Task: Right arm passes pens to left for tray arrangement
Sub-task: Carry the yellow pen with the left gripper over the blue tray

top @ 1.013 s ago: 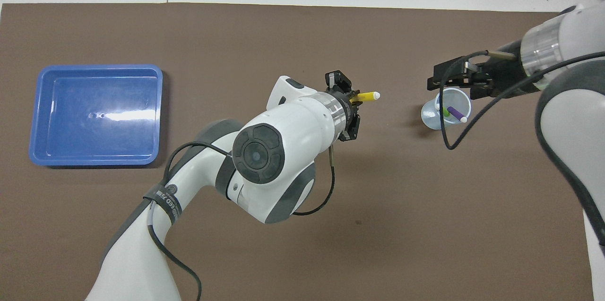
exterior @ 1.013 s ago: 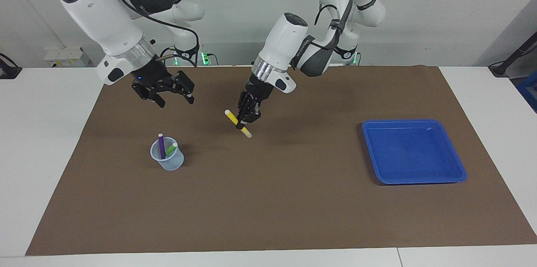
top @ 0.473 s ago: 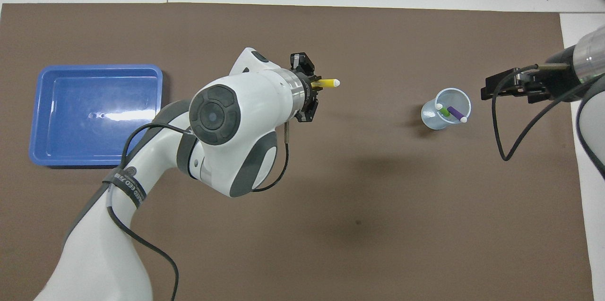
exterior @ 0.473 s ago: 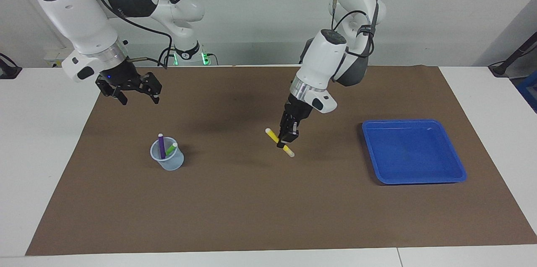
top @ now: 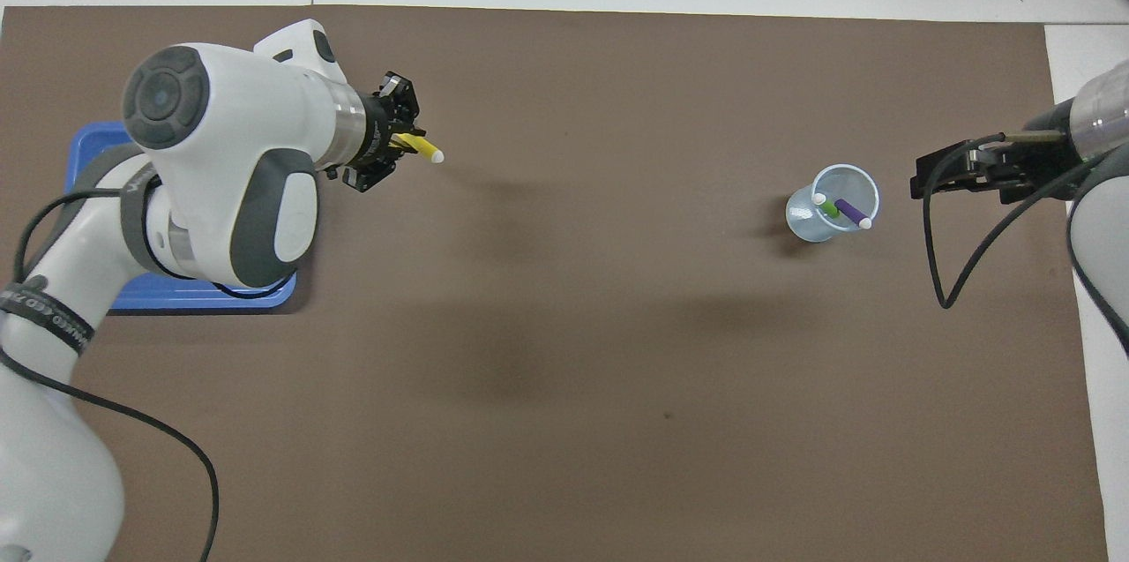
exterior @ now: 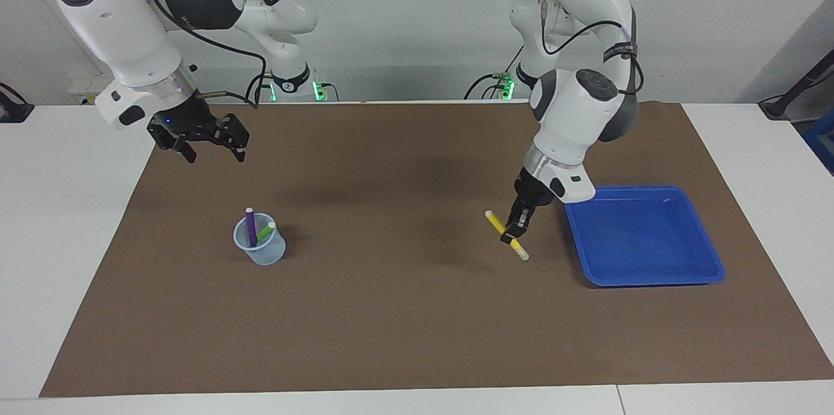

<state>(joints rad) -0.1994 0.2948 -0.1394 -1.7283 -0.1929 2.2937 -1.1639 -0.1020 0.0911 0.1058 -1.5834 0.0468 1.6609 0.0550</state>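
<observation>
While the left gripper (exterior: 515,234) is clamped on the yellow pen (exterior: 507,235) just beside the blue tray (exterior: 710,275) | right gripper (exterior: 207,142) waits spread | advice: clear the rim, lower flat, then release | purple pen (exterior: 251,227) and green pen (exterior: 266,231) in cup (exterior: 260,252)

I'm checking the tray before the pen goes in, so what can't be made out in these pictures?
- Overhead view: most of the blue tray is covered by the left arm.
- Overhead view: the yellow pen shows only its tip end; the left end effector hides the rest.
- Both views: the lower ends of the purple pen and green pen sit inside the cup.
</observation>
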